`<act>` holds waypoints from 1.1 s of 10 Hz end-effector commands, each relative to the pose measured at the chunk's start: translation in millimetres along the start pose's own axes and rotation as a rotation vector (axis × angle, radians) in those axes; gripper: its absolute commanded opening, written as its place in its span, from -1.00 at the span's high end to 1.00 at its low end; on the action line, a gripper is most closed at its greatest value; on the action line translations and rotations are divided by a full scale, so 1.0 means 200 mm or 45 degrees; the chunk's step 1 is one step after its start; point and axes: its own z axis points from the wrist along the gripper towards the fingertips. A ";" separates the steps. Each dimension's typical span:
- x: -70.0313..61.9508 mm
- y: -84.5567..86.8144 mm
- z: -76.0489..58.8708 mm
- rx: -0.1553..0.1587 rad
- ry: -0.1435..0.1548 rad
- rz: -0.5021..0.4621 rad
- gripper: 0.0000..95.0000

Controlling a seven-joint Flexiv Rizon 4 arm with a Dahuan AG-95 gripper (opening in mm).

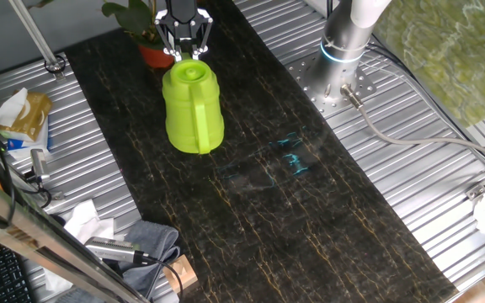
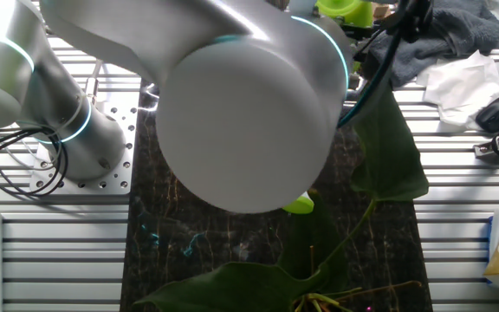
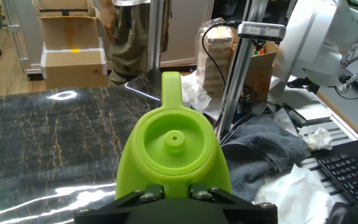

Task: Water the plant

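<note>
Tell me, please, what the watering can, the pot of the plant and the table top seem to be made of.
The watering can looks like moulded plastic: uniform lime green, smooth, soft sheen. The pot seems terracotta or matte plastic; its reddish-orange colour leaves this open, and it is mostly hidden. The table top looks like polished dark stone or a printed imitation: black with golden veins, and glossy reflections in the hand view.

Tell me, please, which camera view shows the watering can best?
One fixed view: the whole lime-green watering can hangs in my gripper above the dark table, in front of the plant. The hand view gives only its top and handle close up; the other fixed view shows scraps behind the arm.
</note>
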 end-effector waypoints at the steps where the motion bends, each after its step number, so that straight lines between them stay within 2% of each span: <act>1: 0.00 0.00 0.00 0.007 0.010 -0.005 1.00; 4: 0.00 -0.01 0.00 0.007 0.011 -0.018 1.00; 11: 0.02 -0.03 0.00 0.003 -0.022 -0.028 1.00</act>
